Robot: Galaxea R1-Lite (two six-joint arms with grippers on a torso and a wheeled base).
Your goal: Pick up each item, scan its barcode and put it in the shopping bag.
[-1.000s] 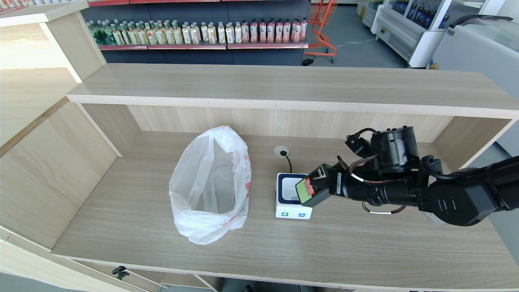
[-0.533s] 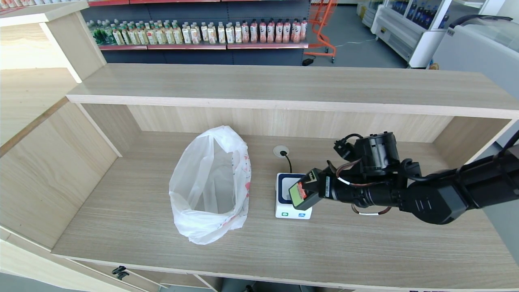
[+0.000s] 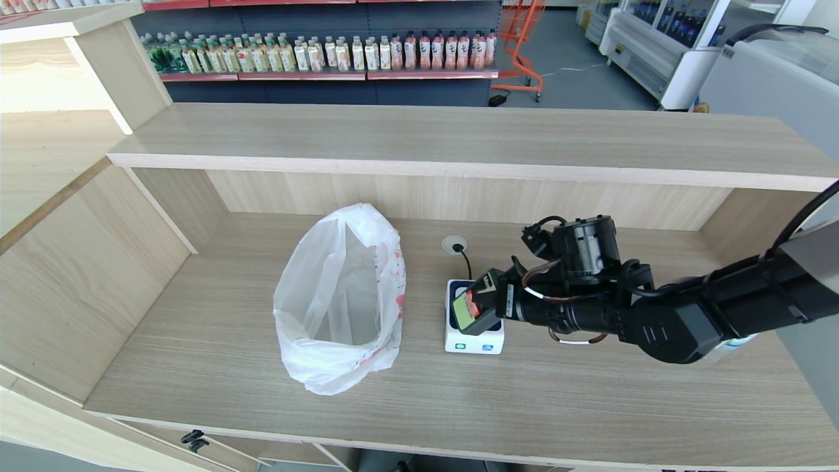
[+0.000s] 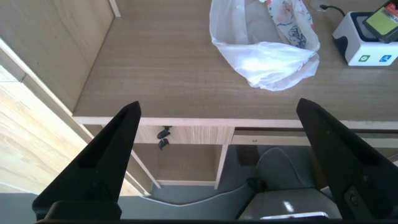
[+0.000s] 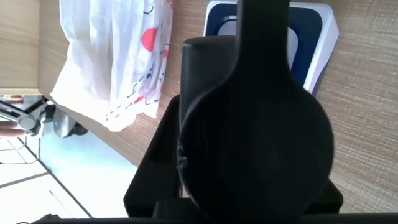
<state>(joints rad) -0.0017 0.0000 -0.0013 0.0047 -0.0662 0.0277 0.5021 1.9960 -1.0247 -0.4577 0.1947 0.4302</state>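
Countertop (image 3: 557, 393): R gripper (image 3: 479, 306) tight round green box (image 3: 463, 311)

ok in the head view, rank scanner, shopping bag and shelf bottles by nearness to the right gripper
1. scanner, just beneath the right gripper
2. shopping bag, on its left
3. shelf bottles, far off at the back

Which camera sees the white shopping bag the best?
The head view: the shopping bag shows whole there, mouth open, beside the scanner. The left wrist view cuts part of it off. The right wrist view catches one side, beside the box in the right gripper.
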